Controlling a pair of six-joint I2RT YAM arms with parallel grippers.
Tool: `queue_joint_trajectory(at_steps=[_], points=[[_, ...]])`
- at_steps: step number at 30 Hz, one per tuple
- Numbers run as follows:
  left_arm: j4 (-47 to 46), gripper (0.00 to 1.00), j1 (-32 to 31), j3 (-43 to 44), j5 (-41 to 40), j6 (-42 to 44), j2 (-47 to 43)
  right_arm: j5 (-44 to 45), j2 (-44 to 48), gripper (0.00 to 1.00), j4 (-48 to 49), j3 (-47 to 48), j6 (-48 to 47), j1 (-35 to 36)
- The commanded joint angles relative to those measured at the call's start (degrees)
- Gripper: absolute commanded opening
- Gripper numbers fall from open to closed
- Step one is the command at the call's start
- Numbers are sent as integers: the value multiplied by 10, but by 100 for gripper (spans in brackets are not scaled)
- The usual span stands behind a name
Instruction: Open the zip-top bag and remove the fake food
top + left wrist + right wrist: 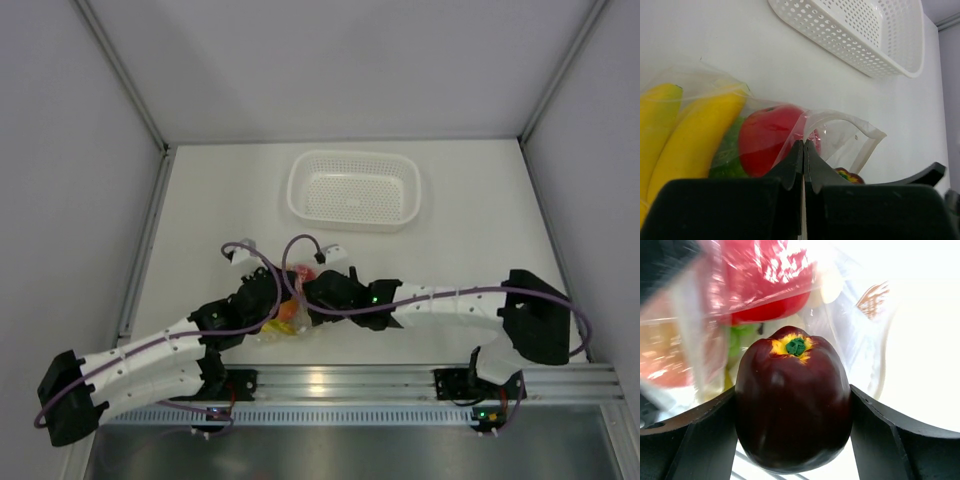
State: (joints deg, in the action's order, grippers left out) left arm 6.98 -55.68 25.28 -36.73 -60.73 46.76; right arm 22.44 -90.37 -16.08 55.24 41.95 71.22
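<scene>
The zip-top bag (283,322) lies on the table in front of the arms, its mouth (850,127) gaping. My left gripper (804,142) is shut on the bag's clear edge. Inside the bag I see yellow bananas (695,135), a green leafy piece (727,150) and a red tomato (765,137). My right gripper (792,390) is at the bag's mouth, both fingers pressed against a dark maroon fruit (792,405) with a yellow-green stem end. The tomato (765,280) and the bag's plastic (860,335) lie just beyond it.
A white perforated basket (352,190) stands at the back of the table, past the bag. Grey walls enclose the table on three sides. Both arms meet over the bag near the front rail (340,382).
</scene>
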Motion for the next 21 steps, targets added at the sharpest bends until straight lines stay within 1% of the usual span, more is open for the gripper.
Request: queue_joint_trajectory(at_steps=[1,3,7,10,11,13,14,16,17,19,20,21], points=[[-21,0,0,21,-11,8,-4,15,77,56,-28,18,-25,10],[-22,0,0,21,-9,8,-8,13,113,55,-34,17,-40,11],[-8,0,0,29,-11,6,-18,42,169,52,-48,13,-65,6],[-7,0,0,34,-4,6,-26,40,194,51,-60,17,-87,-36],[-6,0,0,35,-2,6,-29,37,196,51,-59,22,-105,-68],[-4,0,0,42,3,8,-34,23,200,51,-55,28,-120,-108],[-2,0,0,44,3,10,-36,14,195,51,-50,39,-141,-151],[7,0,0,53,-2,11,-37,5,166,51,-51,59,-157,-196],[8,0,0,56,-3,11,-37,7,150,51,-53,85,-178,-231],[11,0,1,60,-2,11,-40,17,93,51,-69,120,-197,-257],[11,0,0,62,-1,12,-40,19,52,52,-76,160,-211,-279],[11,0,0,62,0,13,-40,16,32,52,-81,178,-219,-289]])
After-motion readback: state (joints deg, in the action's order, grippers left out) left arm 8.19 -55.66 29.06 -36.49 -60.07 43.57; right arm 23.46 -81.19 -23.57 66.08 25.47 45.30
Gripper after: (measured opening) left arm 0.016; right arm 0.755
